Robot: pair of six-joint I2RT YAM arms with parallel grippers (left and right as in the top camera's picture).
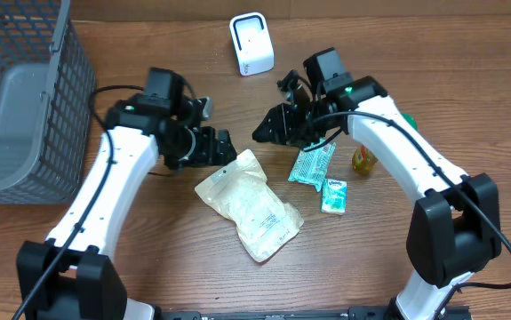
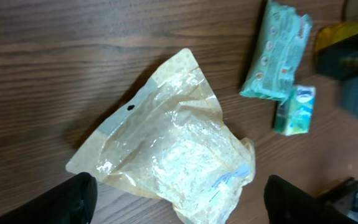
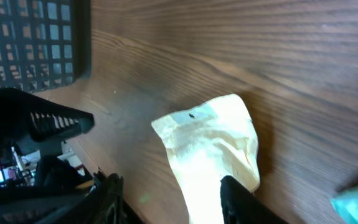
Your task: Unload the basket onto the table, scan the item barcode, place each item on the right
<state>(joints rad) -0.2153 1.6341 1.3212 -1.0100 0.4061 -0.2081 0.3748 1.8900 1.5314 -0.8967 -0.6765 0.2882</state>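
The crinkled, translucent beige plastic pouch [image 1: 248, 203] is lying flat on the brown wooden worktop [image 1: 148, 284], well apart from the small white boxy scanner [image 1: 251, 43], on the robot's side of it. The left end effector [image 1: 222, 147] is hovering released, its fingers spread wide, between scanner and pouch. The right end effector [image 1: 268, 129] is hanging nearer the scanner, fingers parted, grasping nothing.

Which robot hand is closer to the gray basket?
The left one. The left gripper sits to the right of the basket, by the top corner of the bag. The right gripper is farther right still, beyond the left gripper.
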